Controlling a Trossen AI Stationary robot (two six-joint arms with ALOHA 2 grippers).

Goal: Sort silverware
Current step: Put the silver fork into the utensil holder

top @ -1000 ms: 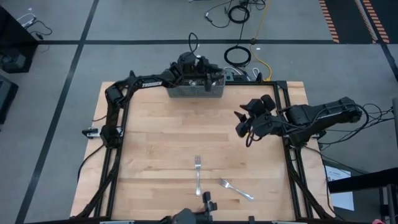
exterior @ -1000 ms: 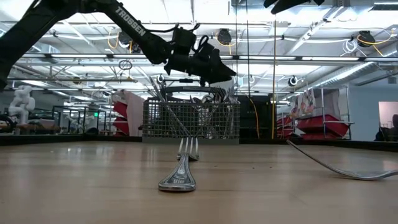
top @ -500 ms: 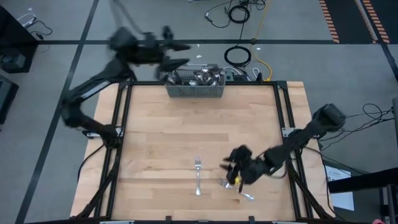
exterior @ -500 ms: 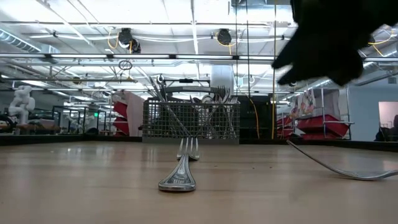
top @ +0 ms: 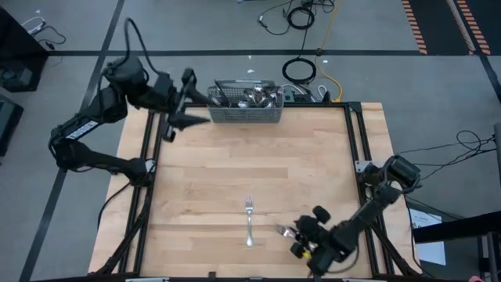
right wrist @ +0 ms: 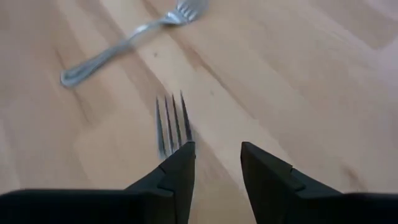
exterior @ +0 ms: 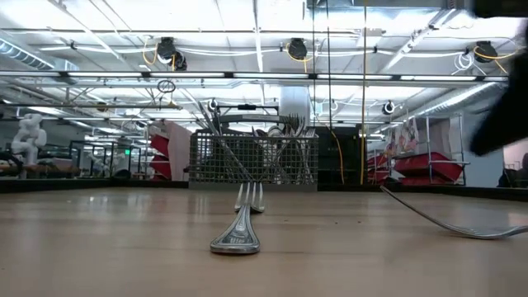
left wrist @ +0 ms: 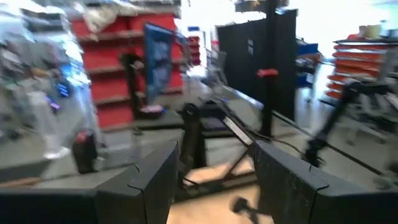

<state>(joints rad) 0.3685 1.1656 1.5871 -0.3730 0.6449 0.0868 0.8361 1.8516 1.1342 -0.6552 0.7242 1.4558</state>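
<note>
One fork (top: 249, 220) lies flat on the wooden table near its front, and it also shows in the low view (exterior: 236, 233). A second fork (top: 283, 230) lies to its right. Its tines (right wrist: 171, 123) point out past one finger of my right gripper (right wrist: 214, 149), which is open and low over it (top: 300, 240). My left gripper (top: 188, 100) is open and empty in the air beside the left end of the wire basket (top: 245, 112). The basket holds several more pieces of silverware (top: 252, 95). My right gripper stands open over the second fork, whose tines (right wrist: 175, 127) come out from under one fingertip (right wrist: 180, 163). The handle is hidden under the gripper. I cannot tell whether a finger touches the fork, which lies flat on the table.
The basket (exterior: 254, 161) stands at the table's far edge, in the middle. The first fork also shows in the right wrist view (right wrist: 124, 42), beyond my right gripper. Bare wood (top: 235, 168) lies between the basket and the forks.
My left gripper has left the basket top, swung out past the table's far left, and now hangs beside the basket's left end. My right gripper has gone from mid-table on the right toward the near edge and down over the second fork. Neither fork has moved.
</note>
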